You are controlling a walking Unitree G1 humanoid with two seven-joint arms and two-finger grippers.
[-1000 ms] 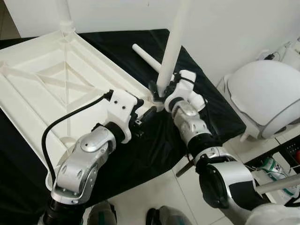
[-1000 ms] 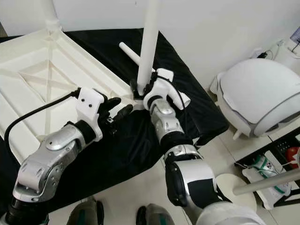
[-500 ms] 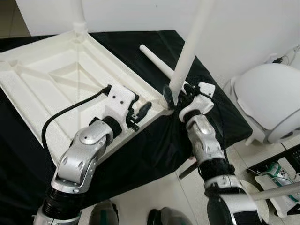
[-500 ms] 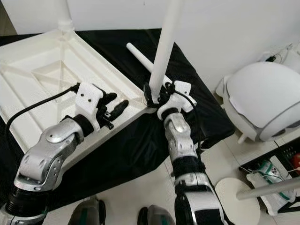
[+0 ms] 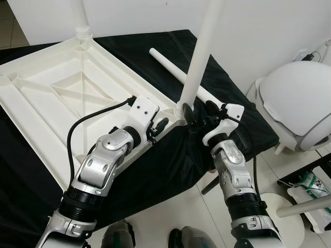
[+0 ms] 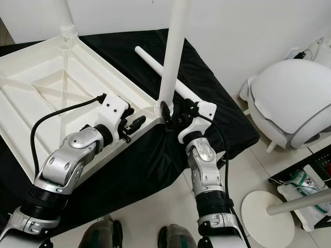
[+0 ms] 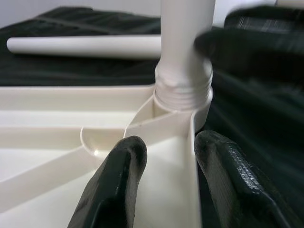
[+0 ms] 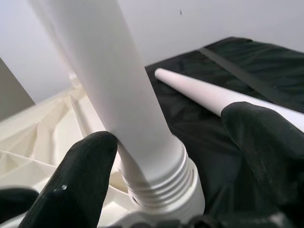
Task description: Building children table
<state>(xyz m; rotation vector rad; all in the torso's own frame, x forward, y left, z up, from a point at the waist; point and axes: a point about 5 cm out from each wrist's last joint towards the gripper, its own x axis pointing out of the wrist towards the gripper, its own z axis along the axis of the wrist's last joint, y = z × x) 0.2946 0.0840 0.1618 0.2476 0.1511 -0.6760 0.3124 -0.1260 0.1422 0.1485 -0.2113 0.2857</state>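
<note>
The white plastic table top (image 5: 57, 88) lies upside down on a black cloth. One white leg (image 5: 199, 57) stands nearly upright in the near corner socket (image 7: 183, 95), with its threads showing above the socket. My right gripper (image 5: 199, 113) is open around this leg's base; one finger (image 8: 80, 175) touches it and the other stands clear. My left gripper (image 5: 158, 126) is open at the table top's rim just beside that corner, its fingers (image 7: 118, 180) straddling the rim. A second leg (image 5: 80, 20) stands at the far corner. A loose leg (image 5: 178, 77) lies on the cloth behind.
The black cloth (image 5: 170, 170) drapes over the front edge toward the tiled floor. A large white domed object (image 5: 300, 103) stands on the right. A round white base (image 6: 264, 209) and a grey pole (image 6: 300, 201) are on the floor at lower right. A white wall is behind.
The camera has shifted. The leg in the near corner is still nearly upright, with my right gripper staying at its base. My left gripper has moved closer to that corner.
</note>
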